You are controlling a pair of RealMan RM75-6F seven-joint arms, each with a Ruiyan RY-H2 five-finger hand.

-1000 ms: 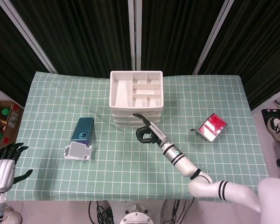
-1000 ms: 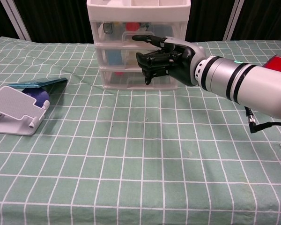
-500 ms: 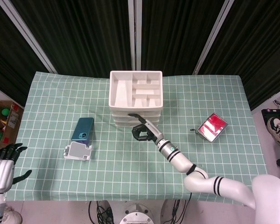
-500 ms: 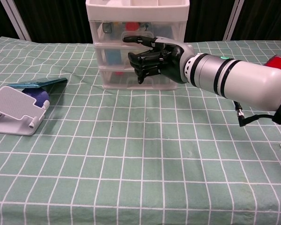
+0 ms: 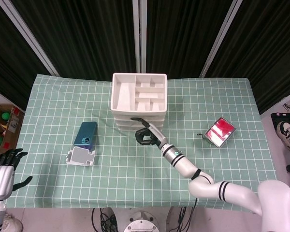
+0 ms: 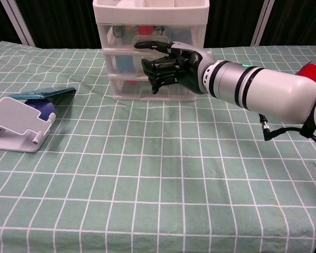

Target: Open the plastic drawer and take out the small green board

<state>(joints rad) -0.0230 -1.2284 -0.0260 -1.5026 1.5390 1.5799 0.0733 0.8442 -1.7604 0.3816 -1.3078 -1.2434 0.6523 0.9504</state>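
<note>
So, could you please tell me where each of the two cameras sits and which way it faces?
Head view: sits high, looking steeply down on the whole checked tablecloth with the drawer unit at the back; shows the right hand and arm, and the left hand at the lower left edge.
Chest view: sits well above the table top, looking forward and down at the drawer unit's front; shows only the right hand and forearm.
Both share the drawer unit, right hand, phone and white stand.
</note>
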